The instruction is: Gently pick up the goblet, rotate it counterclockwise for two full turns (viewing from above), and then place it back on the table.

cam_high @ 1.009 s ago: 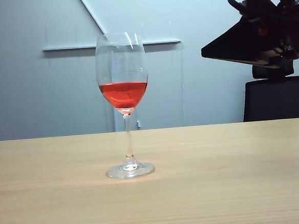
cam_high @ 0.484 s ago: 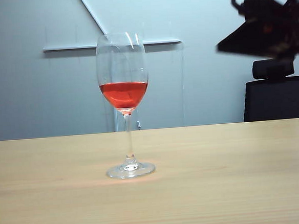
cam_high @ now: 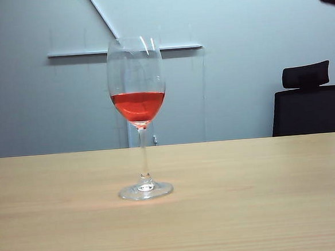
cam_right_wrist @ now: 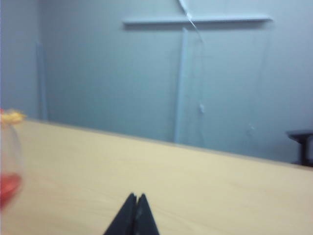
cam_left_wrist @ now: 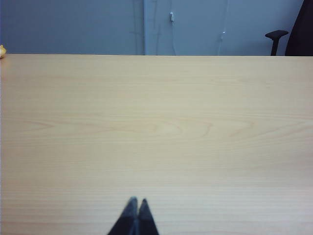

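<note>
one tall clear goblet (cam_high: 139, 119) with a tulip-shaped bowl, a thin stem and a round flat foot stands upright on the wide light beige wood-grain counter (cam_high: 265, 210), left of the middle in the exterior view, with red liquid filling the lower part of its bowl. bare counter spreads on every side of the foot, wider to the right than to the left, and the far edge of the counter runs level behind the stem. nothing touches the glass. two tools show, one in each wrist view. the left tool (cam_left_wrist: 135, 208) has its dark fingertips pressed together, holding nothing, low over open wood with the far counter edge well ahead of it. the right tool (cam_right_wrist: 135, 203) is also closed tight and empty, raised above the counter; in its view the goblet's bowl sits blurred at the frame's side, well apart from the fingertips. one black office chair (cam_high: 309, 107) stands behind the counter's far edge on the right.
</note>
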Tool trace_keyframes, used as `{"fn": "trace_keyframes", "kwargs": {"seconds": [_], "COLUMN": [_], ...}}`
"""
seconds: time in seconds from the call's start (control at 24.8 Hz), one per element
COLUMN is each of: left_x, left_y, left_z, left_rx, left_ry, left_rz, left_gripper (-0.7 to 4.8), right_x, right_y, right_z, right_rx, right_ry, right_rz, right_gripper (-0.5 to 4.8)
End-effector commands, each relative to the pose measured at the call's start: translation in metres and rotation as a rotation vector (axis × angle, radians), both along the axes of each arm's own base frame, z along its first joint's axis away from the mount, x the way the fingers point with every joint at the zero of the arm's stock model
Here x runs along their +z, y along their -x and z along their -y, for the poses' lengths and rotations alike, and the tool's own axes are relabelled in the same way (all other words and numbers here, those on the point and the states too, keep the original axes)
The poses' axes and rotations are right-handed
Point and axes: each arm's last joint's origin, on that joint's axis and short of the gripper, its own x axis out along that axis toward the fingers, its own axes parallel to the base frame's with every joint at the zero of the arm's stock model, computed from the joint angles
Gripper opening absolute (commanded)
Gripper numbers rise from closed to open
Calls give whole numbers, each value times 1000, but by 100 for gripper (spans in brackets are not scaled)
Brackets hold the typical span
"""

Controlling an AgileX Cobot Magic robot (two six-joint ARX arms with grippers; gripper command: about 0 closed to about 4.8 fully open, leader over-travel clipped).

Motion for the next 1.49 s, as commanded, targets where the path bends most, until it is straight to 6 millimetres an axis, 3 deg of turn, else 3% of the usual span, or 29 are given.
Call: {"fn": "trace_keyframes", "kwargs": {"seconds": [0.04,0.56,1.49], "left_x": [2,2,2], "left_y": [0,0,0], "left_z": [0,0,0], "left_rx": [0,0,0], "left_ry": [0,0,0], "left_rz": [8,8,8], "left_gripper": [-5,-5,-5], "right_x": [-2,-13,-16], "right_y": [3,19,18], "right_z": [13,46,50], "right_rx": [-71,-236,-345], "right_ry": [-20,-17,-35], "right_rz": [-33,-115,-142], "right_gripper": [-6,-5,-6]}}
